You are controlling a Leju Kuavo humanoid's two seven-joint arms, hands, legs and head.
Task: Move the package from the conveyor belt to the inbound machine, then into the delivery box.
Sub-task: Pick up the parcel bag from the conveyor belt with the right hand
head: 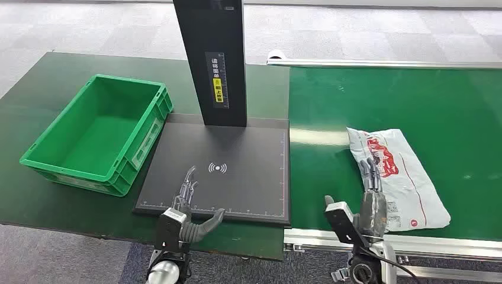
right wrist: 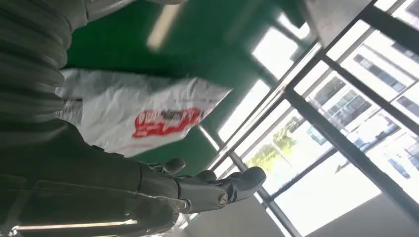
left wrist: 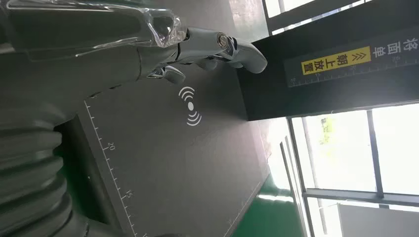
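Package [head: 402, 177]: white plastic mailer bag with red print, lying flat on the green conveyor belt [head: 414, 100], on the right side of the head view, near the belt's front rail. Also seen in the right wrist view [right wrist: 143, 116], resting on the green surface beyond the hand.

Right hand [head: 372, 201]: over the near left edge of the package, fingers extended and apart, pointing away from the robot. Head view shows the fingers overlapping the bag's edge; cannot tell whether they touch it. Nothing is held. Right wrist view shows the fingers [right wrist: 232, 185] stretched out, with the bag apart from them.

Left hand [head: 188, 204]: over the front edge of the inbound machine's black scan plate [head: 248, 177], fingers spread, thumb out to the side, holding nothing. Left wrist view has the fingers [left wrist: 222, 47] extended above the plate near the white wireless symbol [left wrist: 190, 106].

Inbound machine: black upright column [head: 213, 59] with a yellow label, standing at the back of the plate.

Delivery box [head: 97, 133]: green plastic crate on the dark green desk [head: 35, 94], just left of the plate.
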